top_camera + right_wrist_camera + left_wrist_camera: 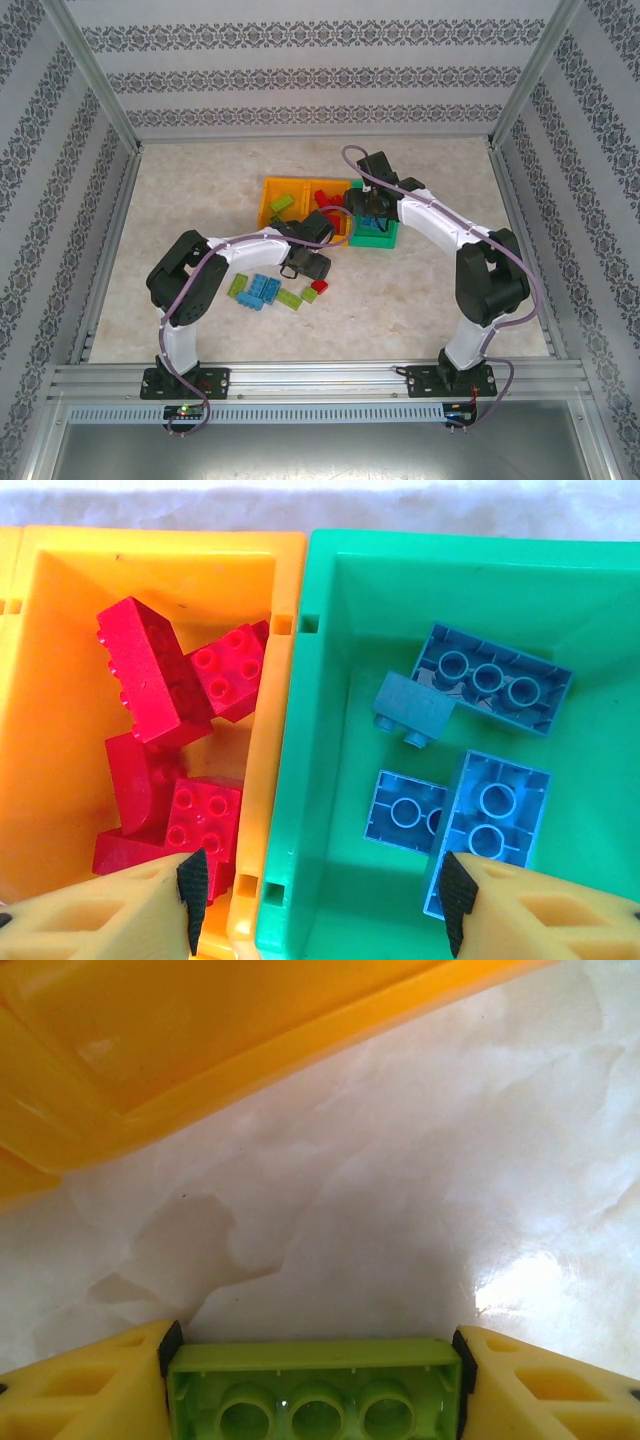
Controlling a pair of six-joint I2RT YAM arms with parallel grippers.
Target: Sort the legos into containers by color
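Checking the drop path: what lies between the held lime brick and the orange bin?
Bare tabletop, in the left wrist view, separates lime brick and orange bin.

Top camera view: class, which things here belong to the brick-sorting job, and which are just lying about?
Job: loose bricks on the table; lime brick in the left gripper; red bricks in the orange bin; blue bricks in the green bin; right gripper.
Just there: patterned walls; metal frame.
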